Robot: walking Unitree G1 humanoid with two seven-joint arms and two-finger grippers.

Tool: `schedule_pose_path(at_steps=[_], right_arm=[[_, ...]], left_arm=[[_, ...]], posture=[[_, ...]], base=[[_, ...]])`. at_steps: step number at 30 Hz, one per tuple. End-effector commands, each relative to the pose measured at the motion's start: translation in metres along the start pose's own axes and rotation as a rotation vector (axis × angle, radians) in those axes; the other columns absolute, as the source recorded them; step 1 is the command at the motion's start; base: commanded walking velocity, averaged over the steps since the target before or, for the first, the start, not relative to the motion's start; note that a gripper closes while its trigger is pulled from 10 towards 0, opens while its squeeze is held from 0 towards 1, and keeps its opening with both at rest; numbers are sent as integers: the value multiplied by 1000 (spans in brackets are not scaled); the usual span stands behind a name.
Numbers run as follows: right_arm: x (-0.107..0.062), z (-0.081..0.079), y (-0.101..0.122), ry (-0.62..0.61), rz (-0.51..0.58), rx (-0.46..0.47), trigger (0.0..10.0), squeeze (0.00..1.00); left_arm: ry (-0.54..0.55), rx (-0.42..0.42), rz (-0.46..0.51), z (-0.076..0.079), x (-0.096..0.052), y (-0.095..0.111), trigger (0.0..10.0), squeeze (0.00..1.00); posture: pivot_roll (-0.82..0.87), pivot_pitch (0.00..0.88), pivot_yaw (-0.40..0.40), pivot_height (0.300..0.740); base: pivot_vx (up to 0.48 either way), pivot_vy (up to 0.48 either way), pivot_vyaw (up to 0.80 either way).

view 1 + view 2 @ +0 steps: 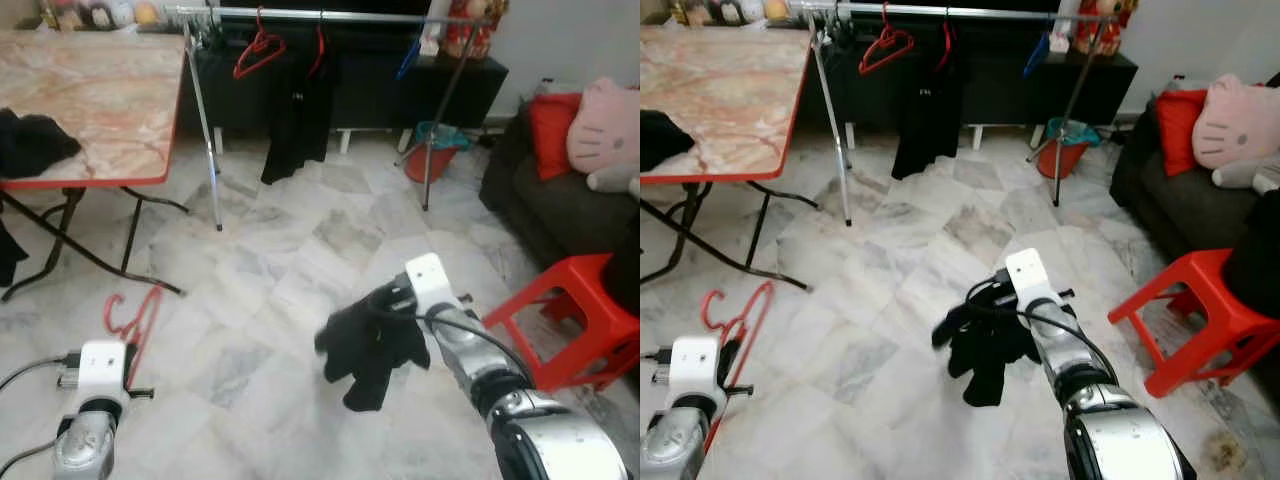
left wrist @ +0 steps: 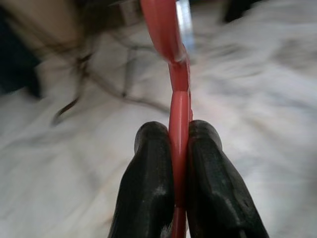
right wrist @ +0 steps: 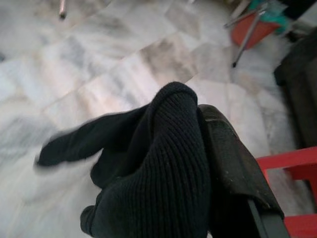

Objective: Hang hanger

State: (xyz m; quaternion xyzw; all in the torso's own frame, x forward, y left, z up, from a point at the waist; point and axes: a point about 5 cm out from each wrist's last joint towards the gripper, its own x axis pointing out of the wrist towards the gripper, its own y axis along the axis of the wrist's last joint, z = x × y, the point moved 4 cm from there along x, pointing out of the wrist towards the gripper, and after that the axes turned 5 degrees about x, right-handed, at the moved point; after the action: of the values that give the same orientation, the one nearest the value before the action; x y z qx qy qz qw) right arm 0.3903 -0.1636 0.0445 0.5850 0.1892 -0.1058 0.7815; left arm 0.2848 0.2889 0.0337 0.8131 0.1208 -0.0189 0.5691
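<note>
A red hanger (image 1: 135, 318) sticks up from my left gripper (image 1: 130, 345) at the lower left; the wrist view has both black fingers (image 2: 148, 183) shut tight on its red bar (image 2: 179, 129). My right gripper (image 1: 385, 305) hangs over the marble floor right of centre, shut on a black knitted garment (image 1: 368, 350) that droops below it and covers one finger (image 3: 233, 163). At the back stands a clothes rail (image 1: 330, 15) with a red hanger (image 1: 258, 50), a blue hanger (image 1: 408, 55) and a black garment (image 1: 298, 125) hung on it.
A folding table with a marble top (image 1: 90, 100) stands at the left, black cloth (image 1: 35, 140) on it. A red plastic stool (image 1: 570, 315) is at the right beside a dark sofa (image 1: 560, 200) with a red cushion and pink plush. A red bucket (image 1: 432, 150) sits near the rail's leg.
</note>
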Motion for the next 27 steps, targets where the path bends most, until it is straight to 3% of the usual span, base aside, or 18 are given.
schedule_pose_path(at_steps=[1,6,10,11,18,19,27], right_arm=[[2,-1,8,33,-19,-29,10000,0],[4,-24,19,156,-27,-104,10000,0],[5,-36,28,198,-17,-317,10000,0],[6,-40,31,198,-19,-374,10000,0],[7,-55,40,210,-9,-429,10000,0],[7,-57,42,190,-9,-405,10000,0],[8,-65,51,145,14,-391,10000,0]], left_arm=[[-118,58,22,3,1,18,10000,0],[-296,117,14,13,-4,34,10000,0],[-499,122,30,34,-15,56,10000,0],[-595,136,23,47,-22,66,10000,0],[-790,187,43,74,-41,92,10000,0],[-873,189,55,87,-50,98,10000,0],[-1050,224,33,117,-73,103,10000,0]], posture=[[159,32,-129,740],[162,35,-134,740],[162,35,-135,740],[162,33,-133,740],[160,31,-131,740],[165,25,-130,740],[171,15,-132,740]], base=[[0,0,0],[0,0,0],[0,0,0],[0,0,0],[0,0,0],[0,0,0],[0,0,0]])
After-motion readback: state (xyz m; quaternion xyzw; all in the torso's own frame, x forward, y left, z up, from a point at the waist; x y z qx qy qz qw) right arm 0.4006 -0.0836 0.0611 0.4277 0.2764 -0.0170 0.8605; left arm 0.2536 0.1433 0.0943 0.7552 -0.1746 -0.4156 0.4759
